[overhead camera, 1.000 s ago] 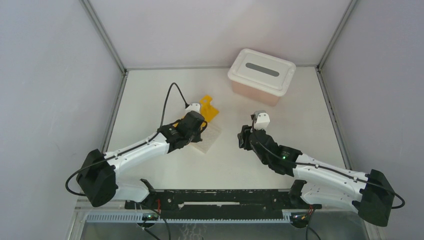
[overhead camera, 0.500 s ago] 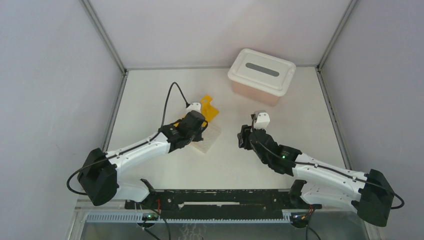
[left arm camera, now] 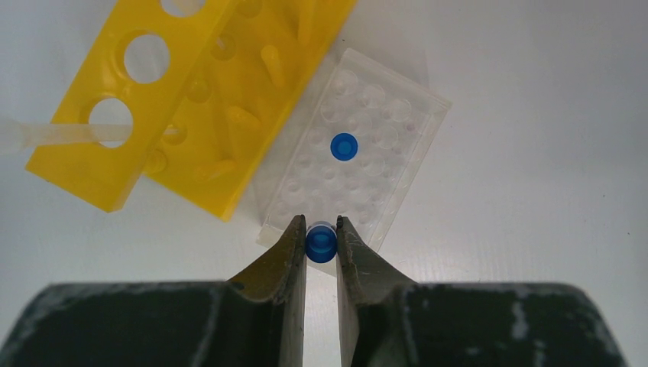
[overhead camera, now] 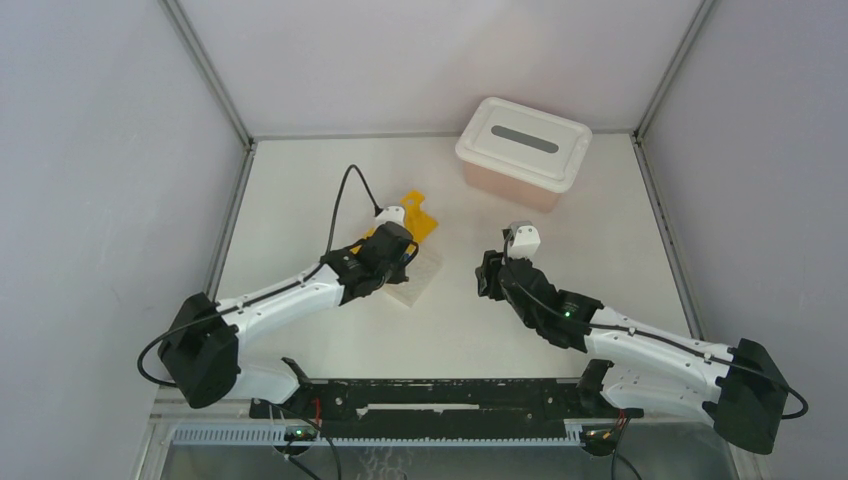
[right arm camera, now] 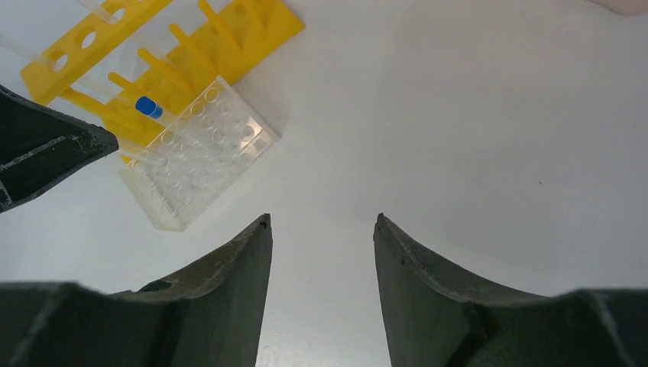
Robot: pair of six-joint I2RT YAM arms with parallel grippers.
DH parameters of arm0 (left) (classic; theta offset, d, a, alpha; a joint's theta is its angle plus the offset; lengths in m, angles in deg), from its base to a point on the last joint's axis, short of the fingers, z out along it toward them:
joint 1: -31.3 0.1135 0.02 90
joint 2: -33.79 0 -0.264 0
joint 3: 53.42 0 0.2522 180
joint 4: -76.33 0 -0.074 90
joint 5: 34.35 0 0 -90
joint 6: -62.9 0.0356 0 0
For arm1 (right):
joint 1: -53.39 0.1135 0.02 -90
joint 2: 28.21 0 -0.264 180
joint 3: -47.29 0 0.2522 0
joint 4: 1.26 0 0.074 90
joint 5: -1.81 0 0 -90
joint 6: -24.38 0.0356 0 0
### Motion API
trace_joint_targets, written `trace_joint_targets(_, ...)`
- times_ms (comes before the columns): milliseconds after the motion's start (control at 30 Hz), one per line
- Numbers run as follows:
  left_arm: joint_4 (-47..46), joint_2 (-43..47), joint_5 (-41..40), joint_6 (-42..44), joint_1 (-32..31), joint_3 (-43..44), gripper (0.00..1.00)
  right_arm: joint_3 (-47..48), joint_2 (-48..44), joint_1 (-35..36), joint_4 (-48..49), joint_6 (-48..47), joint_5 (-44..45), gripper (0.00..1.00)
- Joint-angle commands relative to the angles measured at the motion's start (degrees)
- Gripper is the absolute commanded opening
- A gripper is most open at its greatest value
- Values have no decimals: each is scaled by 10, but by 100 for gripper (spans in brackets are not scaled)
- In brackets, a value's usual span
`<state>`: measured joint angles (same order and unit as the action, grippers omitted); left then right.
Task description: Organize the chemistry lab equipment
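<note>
Left fingers (left arm camera: pixel 296 243), nudged right, pinch a blue-capped tube (left arm camera: pixel 321 241); grid rack (left arm camera: pixel 397 145) holds another tube (left arm camera: pixel 344 146).

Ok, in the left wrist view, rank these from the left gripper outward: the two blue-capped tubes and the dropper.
1. Gripped blue-capped tube, between the left gripper fingers, at the grid rack's near edge.
2. Seated blue-capped tube, mid-rack, just beyond.
3. Dropper, far left, across the yellow rack.

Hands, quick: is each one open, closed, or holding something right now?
Left hand: closed on a blue-capped tube at the clear grid rack edge.
Right hand: open, empty.
</note>
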<state>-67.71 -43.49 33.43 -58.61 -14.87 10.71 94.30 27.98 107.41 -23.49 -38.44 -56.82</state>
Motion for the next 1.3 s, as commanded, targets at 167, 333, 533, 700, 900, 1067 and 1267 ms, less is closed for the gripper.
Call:
trace_joint_targets(167,-18,-8,-7,2,-5,-20,8,-2,-2,-6,30,-1,-2,59)
trace_joint_targets(333,-18,-6,-10,1,-5,-24,8,-4,1,-7,32,-2,-5,59)
trace_joint_targets(533,-24,-10,-9,-2,-6,-31,8,-4,3,-8,34,-2,-7,59)
trace_joint_targets(700,-27,-17,-9,-1,-6,-33,11,-4,5,-8,36,-2,-10,59)
trace_joint_targets(900,-27,-31,-11,3,-6,-23,17,-4,7,-9,35,-1,-11,59)
trace_joint_targets(1067,-26,-36,-13,3,-7,-23,25,-5,10,-9,38,-3,-12,58)
trace_joint_targets(1267,-26,-34,-15,3,-6,-22,33,-5,13,-10,40,-1,-14,58)
